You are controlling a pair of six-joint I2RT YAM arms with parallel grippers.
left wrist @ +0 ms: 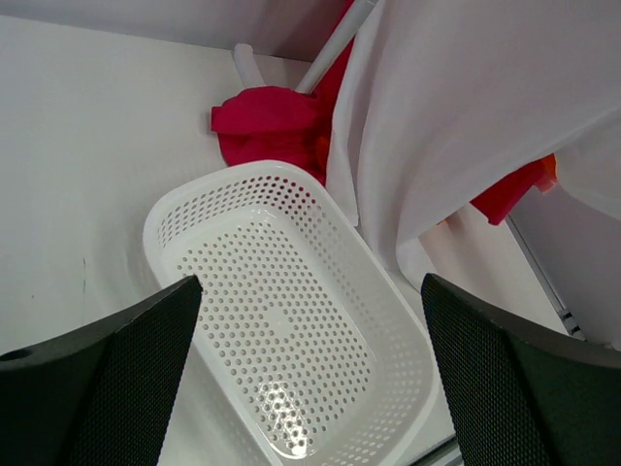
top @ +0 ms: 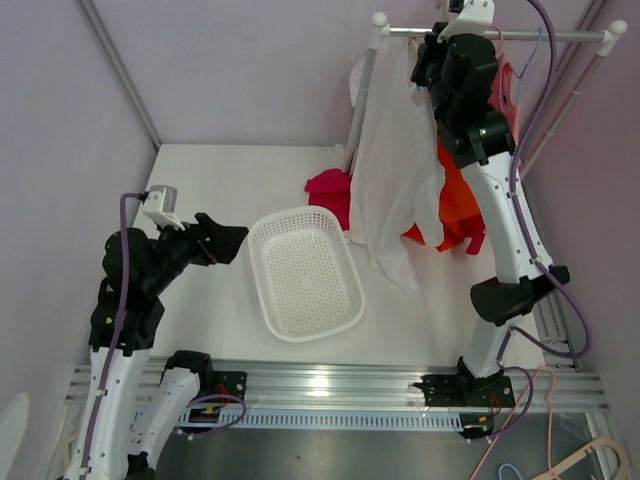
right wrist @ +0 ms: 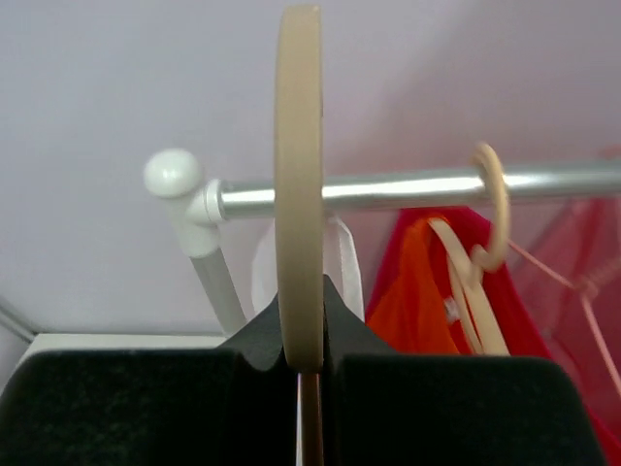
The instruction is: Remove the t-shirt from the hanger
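Hanger hook (right wrist: pixel 299 184), flat, perhaps wood, pinched by right gripper (right wrist: pixel 309 364), limp t-shirt (top: pixel 395 160)

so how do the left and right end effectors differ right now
The left end effector is wide open and holds nothing; the right end effector is shut on the beige hanger. The left end effector sits low, facing the white basket; the right end effector is high up at the rail. Both are black, with two fingers.
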